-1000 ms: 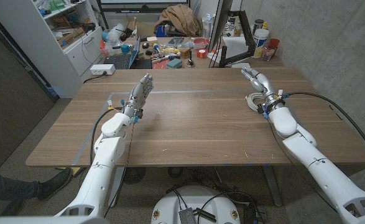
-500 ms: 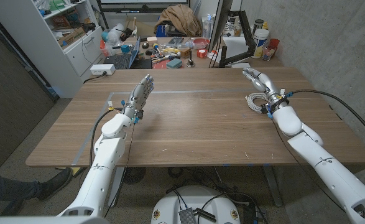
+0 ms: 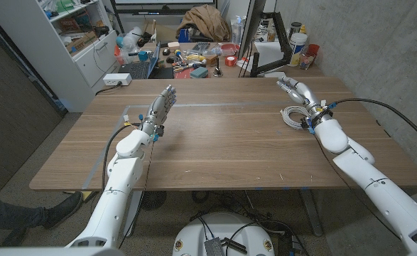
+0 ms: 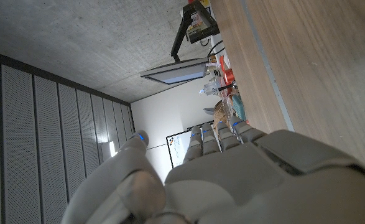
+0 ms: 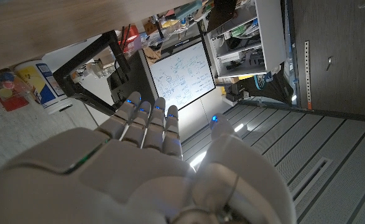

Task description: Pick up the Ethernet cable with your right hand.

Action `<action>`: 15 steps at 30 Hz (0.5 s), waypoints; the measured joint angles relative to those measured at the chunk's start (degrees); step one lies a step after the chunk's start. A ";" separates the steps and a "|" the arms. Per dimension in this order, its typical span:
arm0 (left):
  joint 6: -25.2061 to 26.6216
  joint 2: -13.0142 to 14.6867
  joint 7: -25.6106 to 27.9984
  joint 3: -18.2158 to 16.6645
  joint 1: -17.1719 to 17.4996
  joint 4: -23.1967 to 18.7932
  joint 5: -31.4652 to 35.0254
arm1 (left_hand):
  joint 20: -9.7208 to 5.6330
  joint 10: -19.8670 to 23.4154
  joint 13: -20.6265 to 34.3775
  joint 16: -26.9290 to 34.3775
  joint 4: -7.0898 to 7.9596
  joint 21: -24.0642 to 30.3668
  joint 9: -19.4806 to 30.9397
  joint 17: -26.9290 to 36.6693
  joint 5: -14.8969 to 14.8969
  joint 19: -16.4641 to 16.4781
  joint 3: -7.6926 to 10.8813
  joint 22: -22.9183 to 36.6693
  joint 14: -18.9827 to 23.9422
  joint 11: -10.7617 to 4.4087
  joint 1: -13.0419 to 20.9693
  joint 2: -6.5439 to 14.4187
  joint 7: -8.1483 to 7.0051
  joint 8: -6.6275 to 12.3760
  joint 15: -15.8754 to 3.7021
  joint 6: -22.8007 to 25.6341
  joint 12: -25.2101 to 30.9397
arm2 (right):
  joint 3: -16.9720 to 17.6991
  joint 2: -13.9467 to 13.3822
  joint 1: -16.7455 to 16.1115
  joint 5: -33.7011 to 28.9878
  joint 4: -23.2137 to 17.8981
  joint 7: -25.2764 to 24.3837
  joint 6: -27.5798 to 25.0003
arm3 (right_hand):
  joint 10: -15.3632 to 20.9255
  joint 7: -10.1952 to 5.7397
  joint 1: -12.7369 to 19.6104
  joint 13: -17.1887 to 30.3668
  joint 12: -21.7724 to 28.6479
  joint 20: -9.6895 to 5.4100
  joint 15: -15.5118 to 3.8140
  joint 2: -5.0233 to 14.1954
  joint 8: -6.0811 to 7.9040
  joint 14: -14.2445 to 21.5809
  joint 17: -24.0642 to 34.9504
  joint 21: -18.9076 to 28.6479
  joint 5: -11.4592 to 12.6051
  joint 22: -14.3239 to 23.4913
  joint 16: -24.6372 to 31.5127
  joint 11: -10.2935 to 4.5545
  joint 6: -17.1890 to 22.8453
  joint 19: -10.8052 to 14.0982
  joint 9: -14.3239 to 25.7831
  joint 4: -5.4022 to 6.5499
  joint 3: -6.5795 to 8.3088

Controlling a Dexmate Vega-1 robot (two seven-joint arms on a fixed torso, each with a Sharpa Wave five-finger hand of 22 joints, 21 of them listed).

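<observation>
Head view, from left to right. The left hand (image 3: 163, 104) is raised above the table (image 3: 222, 146) at about 10 o'clock from the table's centre, fingers straight, slightly apart and pointing toward the far edge; it holds nothing. The left wrist view shows the same hand (image 4: 232, 168) from behind, fingers extended side by side, with the wooden table surface running beside it. At about 2 o'clock from the table's centre lies the Ethernet cable (image 3: 291, 114), a pale coil resting on the wood in the right half of the table. The right hand (image 3: 297, 91) sits just beyond the coil, at its 12 o'clock, fingers extended toward the far edge and holding nothing; whether the wrist touches the coil cannot be told. The right wrist view shows that hand (image 5: 151, 155) from behind with fingers straight and thumb set apart. Beyond the far edge stand a cluttered bench (image 3: 194, 57) and a white canister (image 3: 298, 49).
</observation>
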 measured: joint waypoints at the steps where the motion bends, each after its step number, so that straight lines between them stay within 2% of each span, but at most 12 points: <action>1: 0.00 0.00 0.00 0.00 0.00 0.00 0.00 | 0.00 0.00 0.00 0.00 0.00 0.00 0.00 0.00 0.00 0.00 0.00 0.00 0.00 0.00 0.00 0.00 0.00 0.00 0.00 0.00 0.00 | 0.00 -0.03 0.00 0.00 -0.02 0.00 0.00 | 0.00 0.00 0.00 0.00 0.00 0.00 0.00 0.00 0.00 0.00 0.00 0.00 0.00 0.00 0.00 0.00 0.00 0.00 0.00 0.00 0.00; 15: -0.18 -0.20 -0.09 0.03 -0.51 0.59 -0.24 | 0.00 0.00 0.00 0.00 0.00 0.00 0.00 0.00 0.00 0.00 0.00 0.00 0.00 0.00 0.00 0.00 0.00 0.00 0.00 0.00 0.00 | -0.64 -2.09 -0.02 -4.24 -1.55 -1.06 -1.83 | 0.00 -0.22 0.31 0.00 0.00 0.22 -0.31 0.31 0.00 0.31 0.00 -0.44 0.00 0.00 0.00 0.00 0.21 0.21 0.00 0.00 0.00</action>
